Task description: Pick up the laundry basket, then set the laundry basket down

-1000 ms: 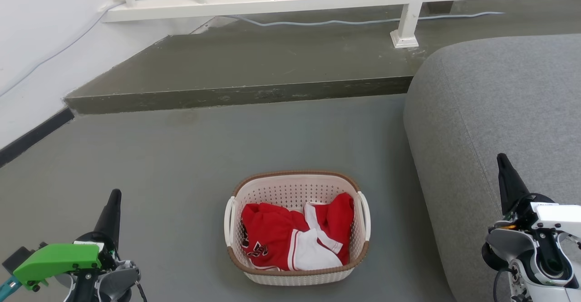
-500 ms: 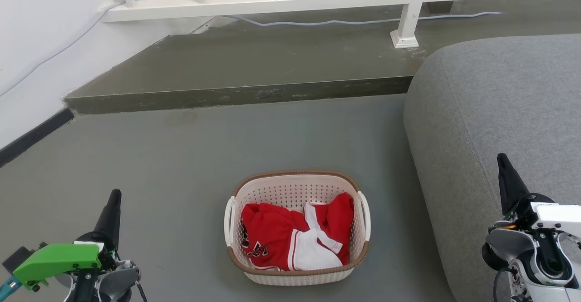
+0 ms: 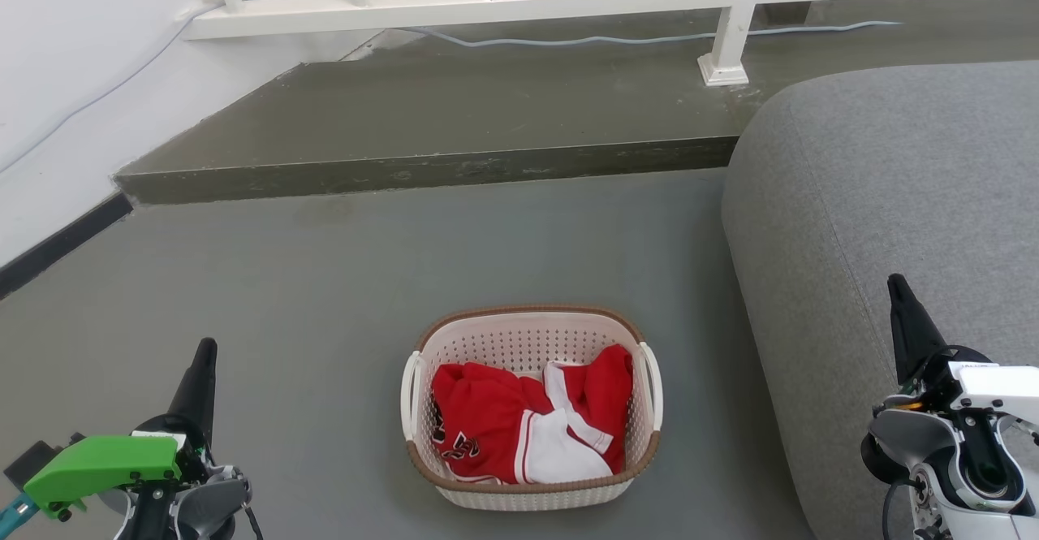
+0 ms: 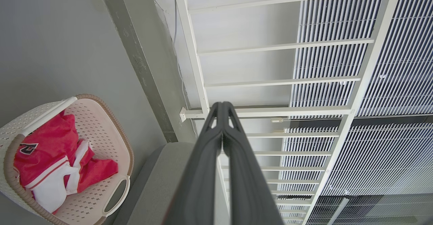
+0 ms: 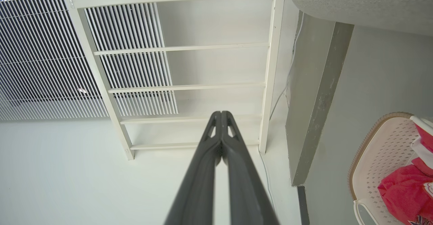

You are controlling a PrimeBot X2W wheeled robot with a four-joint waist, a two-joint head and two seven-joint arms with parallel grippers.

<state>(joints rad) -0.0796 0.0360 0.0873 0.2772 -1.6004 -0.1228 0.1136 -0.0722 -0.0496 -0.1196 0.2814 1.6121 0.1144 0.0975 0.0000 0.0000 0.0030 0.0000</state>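
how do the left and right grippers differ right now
The left gripper has a bright green housing; the right gripper has a white and grey one. The left gripper shows against the floor, the right gripper against the grey sofa. Both are shut, point up the head view, and flank the laundry basket without touching it.

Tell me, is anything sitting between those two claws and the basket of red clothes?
Nothing visible does. Bare floor separates the left gripper from the laundry basket; the right gripper shows against the grey sofa, with open floor beside the basket.
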